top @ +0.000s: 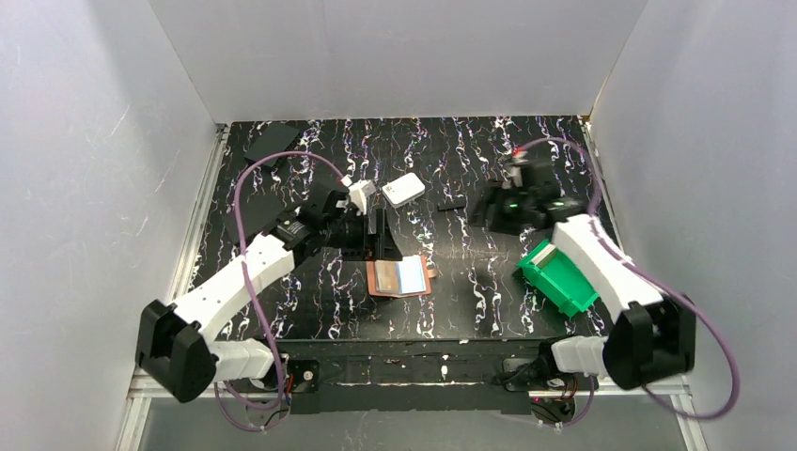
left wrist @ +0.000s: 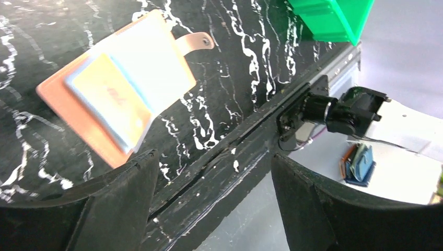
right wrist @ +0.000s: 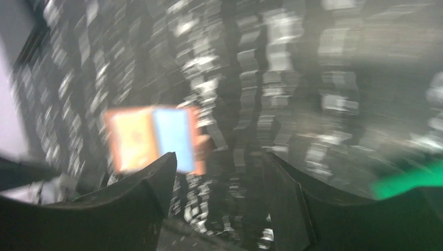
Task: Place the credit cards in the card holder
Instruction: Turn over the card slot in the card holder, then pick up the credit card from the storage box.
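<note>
I see one card holder point(top: 399, 278), a flat orange-brown fold with a small round tab, lying open on the black speckled table point(top: 470, 310) near the front middle. My left gripper point(left wrist: 209, 209) and my right gripper point(right wrist: 219, 209) (a blurry view) each have two fingers spread wide, holding nothing. There is one green plastic bin point(top: 556, 277) and one smooth white rounded box point(top: 402, 191).

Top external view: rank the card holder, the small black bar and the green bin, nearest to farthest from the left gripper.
1. card holder, just on the near side of the left gripper.
2. small black bar, to its right, farther back.
3. green bin, far right.
</note>
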